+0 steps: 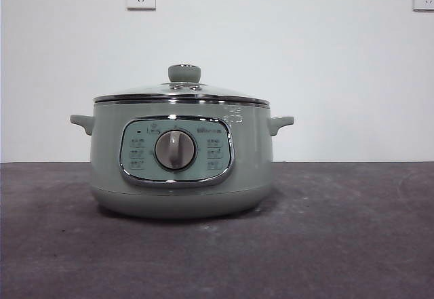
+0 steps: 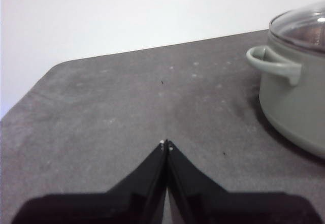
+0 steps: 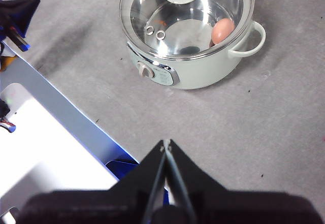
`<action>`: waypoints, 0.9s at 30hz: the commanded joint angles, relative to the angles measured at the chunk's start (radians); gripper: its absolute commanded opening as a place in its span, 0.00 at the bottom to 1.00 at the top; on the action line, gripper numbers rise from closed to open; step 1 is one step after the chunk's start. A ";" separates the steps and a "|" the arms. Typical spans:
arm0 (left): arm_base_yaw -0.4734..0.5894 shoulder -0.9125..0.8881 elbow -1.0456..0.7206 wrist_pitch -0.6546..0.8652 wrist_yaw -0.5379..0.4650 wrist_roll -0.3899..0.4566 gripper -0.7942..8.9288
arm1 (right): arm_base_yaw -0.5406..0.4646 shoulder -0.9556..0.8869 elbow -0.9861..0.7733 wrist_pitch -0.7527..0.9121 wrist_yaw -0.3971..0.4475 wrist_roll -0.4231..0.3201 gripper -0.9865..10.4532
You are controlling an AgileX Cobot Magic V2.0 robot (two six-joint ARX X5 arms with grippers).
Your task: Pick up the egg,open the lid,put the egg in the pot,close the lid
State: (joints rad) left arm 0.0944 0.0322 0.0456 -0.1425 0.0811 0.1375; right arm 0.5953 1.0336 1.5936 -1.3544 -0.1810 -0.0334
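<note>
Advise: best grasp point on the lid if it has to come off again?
Take the lid by its round green knob, coming straight down from above. The knob stands upright at the dome's centre with open space all round, while the steel rim sits flush on the pot, leaving a pincer little to hold there.

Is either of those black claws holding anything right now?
No. Both the left gripper and right gripper are shut on nothing. The egg lies inside the pot, under the lid.

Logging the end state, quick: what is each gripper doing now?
Left gripper: jaws shut, holding nothing.
Right gripper: jaws shut, holding nothing.
</note>
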 commanded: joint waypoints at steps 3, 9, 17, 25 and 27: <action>0.002 -0.031 -0.031 -0.049 0.003 -0.007 0.08 | 0.000 -0.002 0.001 -0.015 0.000 0.009 0.09; 0.002 -0.030 -0.032 -0.064 0.006 -0.023 0.08 | 0.000 -0.003 0.001 -0.015 0.000 0.009 0.09; 0.003 -0.030 -0.032 -0.064 -0.001 -0.022 0.08 | 0.000 -0.003 0.001 -0.015 0.000 0.009 0.09; 0.003 -0.030 -0.032 -0.064 -0.001 -0.022 0.08 | 0.000 -0.003 0.001 -0.015 0.000 0.009 0.09; 0.003 -0.030 -0.032 -0.064 -0.001 -0.023 0.08 | 0.000 -0.003 0.001 -0.015 0.000 0.008 0.09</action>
State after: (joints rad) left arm 0.0948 0.0048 0.0269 -0.2035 0.0837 0.1200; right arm 0.5953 1.0325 1.5936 -1.3544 -0.1810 -0.0334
